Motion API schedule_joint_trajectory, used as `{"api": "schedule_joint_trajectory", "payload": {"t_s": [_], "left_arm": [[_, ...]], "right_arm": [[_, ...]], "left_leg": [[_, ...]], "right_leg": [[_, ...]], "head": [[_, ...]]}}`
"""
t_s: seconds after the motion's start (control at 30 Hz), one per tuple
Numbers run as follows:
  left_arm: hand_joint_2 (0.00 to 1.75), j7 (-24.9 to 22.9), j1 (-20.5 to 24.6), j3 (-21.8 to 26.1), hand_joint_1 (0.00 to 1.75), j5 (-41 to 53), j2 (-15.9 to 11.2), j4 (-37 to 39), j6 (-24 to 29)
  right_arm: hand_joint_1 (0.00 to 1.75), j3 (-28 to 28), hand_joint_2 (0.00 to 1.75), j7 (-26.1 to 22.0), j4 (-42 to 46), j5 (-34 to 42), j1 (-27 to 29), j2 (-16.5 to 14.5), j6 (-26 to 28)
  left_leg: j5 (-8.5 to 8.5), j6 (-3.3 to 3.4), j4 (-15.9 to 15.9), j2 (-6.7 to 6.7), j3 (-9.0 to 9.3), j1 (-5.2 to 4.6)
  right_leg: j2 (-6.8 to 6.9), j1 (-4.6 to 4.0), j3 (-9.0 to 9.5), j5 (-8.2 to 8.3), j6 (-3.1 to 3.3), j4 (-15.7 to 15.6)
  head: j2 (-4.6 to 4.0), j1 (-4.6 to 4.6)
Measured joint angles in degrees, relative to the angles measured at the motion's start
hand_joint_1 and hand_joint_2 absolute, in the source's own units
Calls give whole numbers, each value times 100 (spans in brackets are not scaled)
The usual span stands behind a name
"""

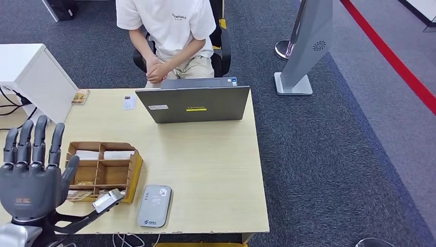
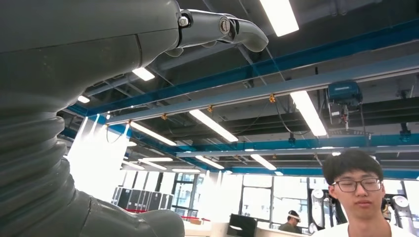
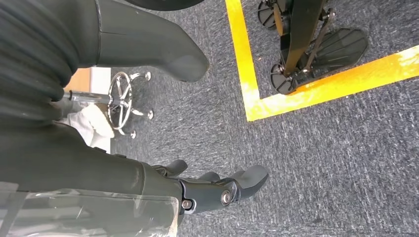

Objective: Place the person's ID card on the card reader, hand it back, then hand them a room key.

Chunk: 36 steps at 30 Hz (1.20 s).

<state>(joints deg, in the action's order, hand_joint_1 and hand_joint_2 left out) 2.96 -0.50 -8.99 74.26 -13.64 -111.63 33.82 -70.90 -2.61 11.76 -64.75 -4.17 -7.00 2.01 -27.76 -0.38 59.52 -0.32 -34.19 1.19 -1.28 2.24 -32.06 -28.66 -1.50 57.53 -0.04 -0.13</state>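
— Fingers of the grey left hand (image 1: 32,172) spread wide, empty; the right hand (image 3: 217,190) hangs open, empty.
— Small white ID card (image 1: 129,102) lies beside the grey laptop (image 1: 194,103); reach over the wooden organiser (image 1: 103,169), then to the grey card reader (image 1: 154,206).

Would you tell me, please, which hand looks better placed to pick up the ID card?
Probably the left hand: it is raised open over the table, with the card on its side. The right hand hangs toward the floor.
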Motion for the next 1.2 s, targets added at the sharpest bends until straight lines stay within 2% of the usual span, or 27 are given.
{"api": "schedule_joint_trajectory", "payload": {"t_s": [0.2, 0.4, 0.6, 0.8, 1.2], "left_arm": [[175, 99, -194, -105, 0, -73, 2, -154, -44], [175, 41, -464, -227, 0, -211, -16, -192, -645], [175, 68, -553, -373, 0, -373, -44, -192, -1041], [175, -58, -612, -461, 0, -384, -191, -192, -1506], [175, -180, -631, -473, 0, -491, -433, -175, -2050]], "right_arm": [[0, -54, 175, -11, 0, 88, -3, -11, 17], [0, -142, 175, 48, 8, 152, -1, -15, 55], [0, -190, 175, 26, 27, 178, -1, -14, 55], [0, -197, 175, 19, 32, 180, 0, -14, 57], [0, -201, 175, 62, 39, 176, 0, -15, 50]], "left_leg": [[-1, 0, 0, -2, 1, 0], [-2, -2, 0, -2, 1, 0], [-1, -1, 0, -2, 2, 0], [-1, 0, 0, -3, 3, 0], [-1, 0, -1, -3, 2, 0]], "right_leg": [[0, 0, 0, -1, 0, 0], [0, 0, -1, -2, 0, 0], [1, 0, 2, -1, 0, 0], [1, 0, 2, -1, 0, 0], [1, 0, 2, -1, 0, 0]], "head": [[0, 0], [0, 0], [0, 0], [0, 0], [0, -1]]}}
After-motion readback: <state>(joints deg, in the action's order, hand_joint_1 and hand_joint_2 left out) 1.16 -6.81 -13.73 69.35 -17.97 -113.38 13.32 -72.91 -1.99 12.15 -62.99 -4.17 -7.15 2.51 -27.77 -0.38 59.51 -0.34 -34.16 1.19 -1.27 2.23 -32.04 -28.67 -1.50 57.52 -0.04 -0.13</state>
